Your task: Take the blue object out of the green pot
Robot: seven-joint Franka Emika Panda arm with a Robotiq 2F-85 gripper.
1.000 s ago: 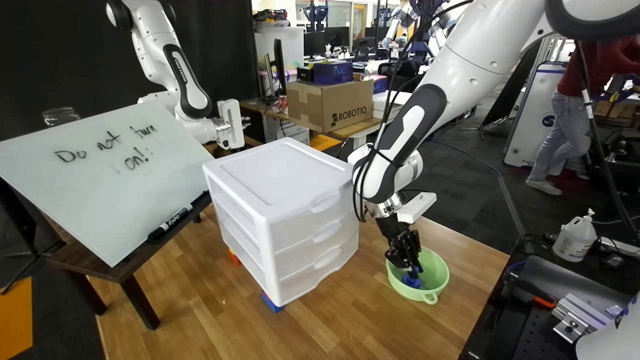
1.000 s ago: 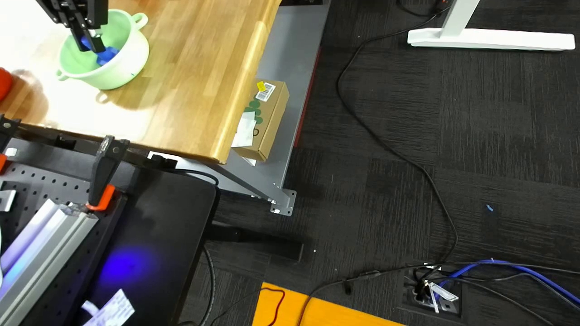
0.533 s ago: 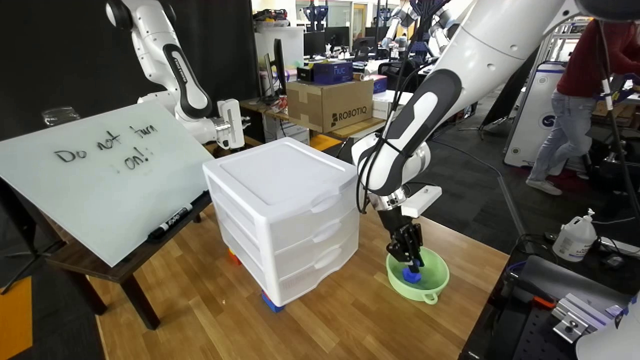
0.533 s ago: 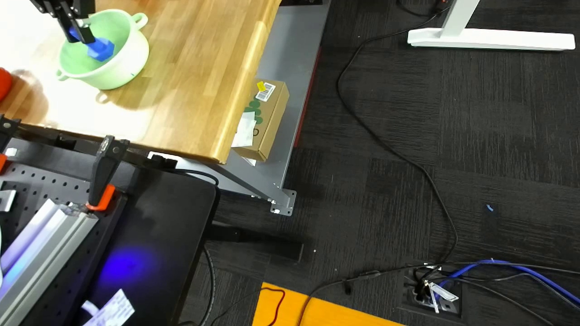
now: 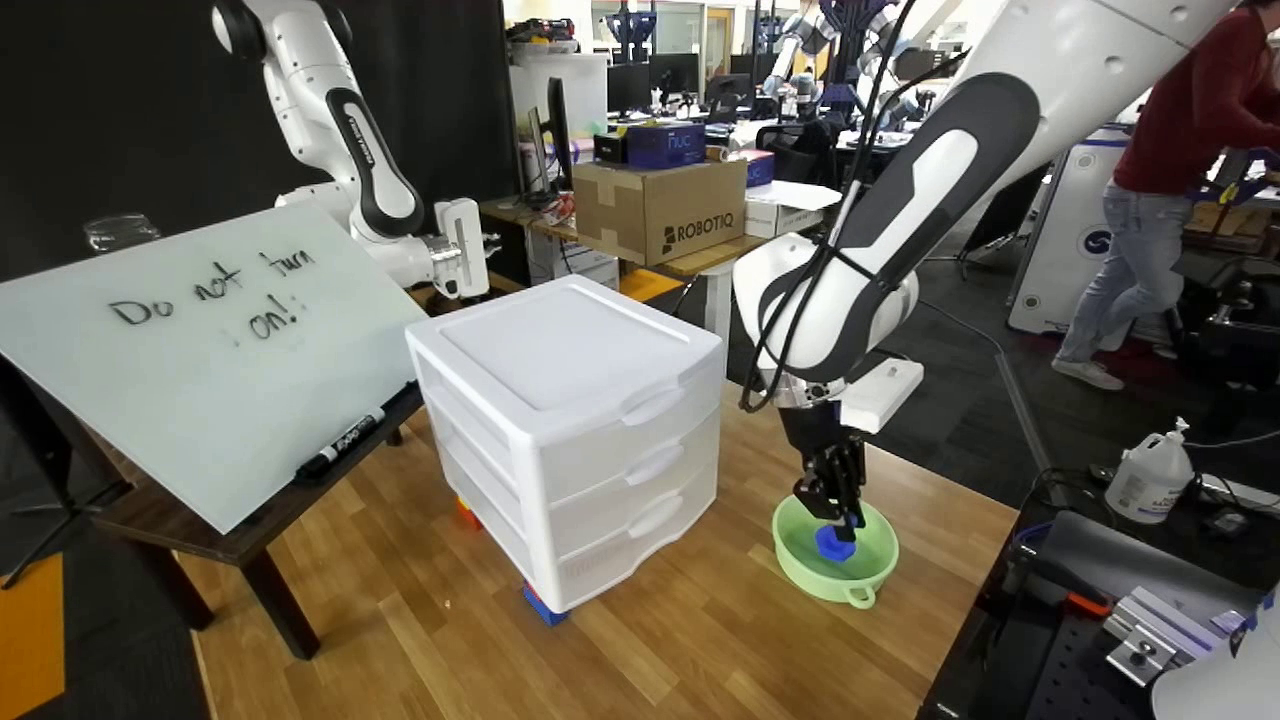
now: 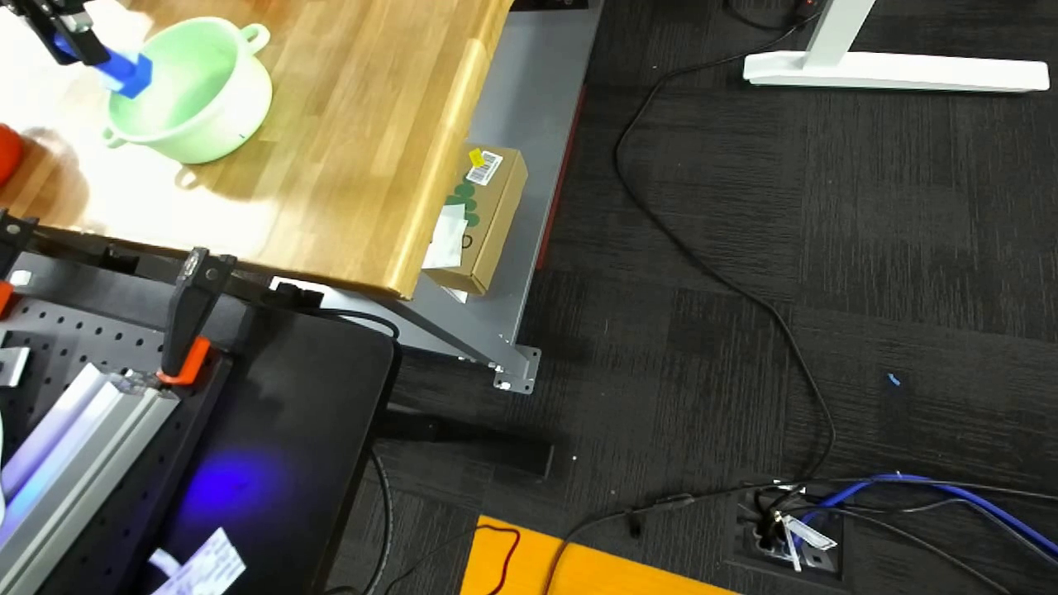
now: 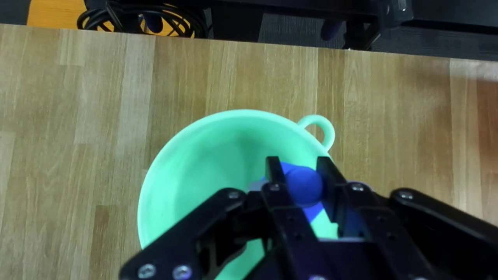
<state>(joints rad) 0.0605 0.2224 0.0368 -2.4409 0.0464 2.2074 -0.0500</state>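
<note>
Lifted higher than before, the blue object is pinched in the gripper; grab looks sorted, but it still needs to be moved clear of the green pot.

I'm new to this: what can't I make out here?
Wrist view: the gripper covers parts of the blue object and green pot.
In an exterior view: a red-orange thing, cut off by the left edge.
In an exterior view: fine print on the white bottle, too small.
</note>
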